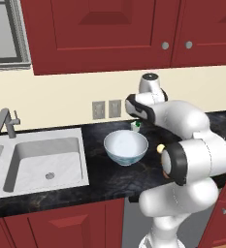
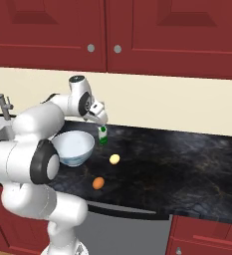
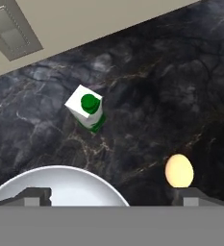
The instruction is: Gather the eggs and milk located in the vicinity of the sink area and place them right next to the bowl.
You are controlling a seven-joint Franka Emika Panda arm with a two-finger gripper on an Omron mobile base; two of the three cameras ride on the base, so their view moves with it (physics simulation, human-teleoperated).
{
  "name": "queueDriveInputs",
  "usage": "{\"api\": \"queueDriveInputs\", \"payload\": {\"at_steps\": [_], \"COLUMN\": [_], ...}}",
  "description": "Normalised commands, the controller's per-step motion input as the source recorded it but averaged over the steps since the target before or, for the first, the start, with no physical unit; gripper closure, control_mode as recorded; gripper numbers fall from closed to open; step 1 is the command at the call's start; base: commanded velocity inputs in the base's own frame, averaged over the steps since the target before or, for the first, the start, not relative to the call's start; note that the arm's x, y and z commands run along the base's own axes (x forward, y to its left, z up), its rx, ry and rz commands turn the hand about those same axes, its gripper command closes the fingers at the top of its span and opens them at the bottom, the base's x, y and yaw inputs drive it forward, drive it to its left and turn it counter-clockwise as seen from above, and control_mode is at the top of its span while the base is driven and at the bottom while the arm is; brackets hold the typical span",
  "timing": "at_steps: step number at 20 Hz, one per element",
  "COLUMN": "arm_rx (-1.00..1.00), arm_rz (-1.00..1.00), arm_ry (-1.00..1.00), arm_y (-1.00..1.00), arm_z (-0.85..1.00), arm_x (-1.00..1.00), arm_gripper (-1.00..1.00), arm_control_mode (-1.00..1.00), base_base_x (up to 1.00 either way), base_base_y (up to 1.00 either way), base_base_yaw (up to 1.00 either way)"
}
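Note:
The white bowl [image 1: 126,147] stands on the dark counter right of the sink area [image 1: 46,162]. The milk [image 2: 103,135], a tiny white carton with a green top, stands upright just behind the bowl's right side. A pale yellow egg [image 2: 114,159] lies right of the bowl [image 2: 73,146], and an orange egg [image 2: 98,183] lies nearer the counter's front edge. My gripper [image 2: 99,118] hangs open a little above the milk, holding nothing. In the hand view the milk [image 3: 87,111] is up and left, the pale egg [image 3: 179,170] is by the right fingertip [image 3: 195,197], and the bowl's rim [image 3: 60,169] is at the bottom.
An angular grey faucet [image 1: 5,121] rises behind the sink. Two wall outlets [image 1: 106,109] sit behind the bowl, under red cabinets [image 1: 100,34]. The dark marble counter [image 2: 187,164] runs on to the right. My own white arm hides part of the counter in the left base view.

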Motion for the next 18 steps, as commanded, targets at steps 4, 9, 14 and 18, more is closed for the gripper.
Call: {"api": "queueDriveInputs", "payload": {"at_steps": [4,9,14,18], "arm_rx": [0.0,0.0,0.0,0.0], "arm_rz": [0.0,0.0,0.0,0.0], "arm_ry": [0.07,0.03,0.03,0.02], "arm_y": [0.0,0.0,0.0,0.0], "arm_z": [-0.17,-0.16,-0.15,-0.18], "arm_x": [0.47,0.53,0.53,0.43], "arm_gripper": [-1.0,-1.0,-1.0,-1.0], "arm_control_mode": [-1.0,-1.0,-1.0,-1.0], "base_base_x": [0.0,0.0,0.0,0.0], "base_base_y": [0.0,0.0,0.0,0.0], "base_base_yaw": [0.0,0.0,0.0,0.0]}}
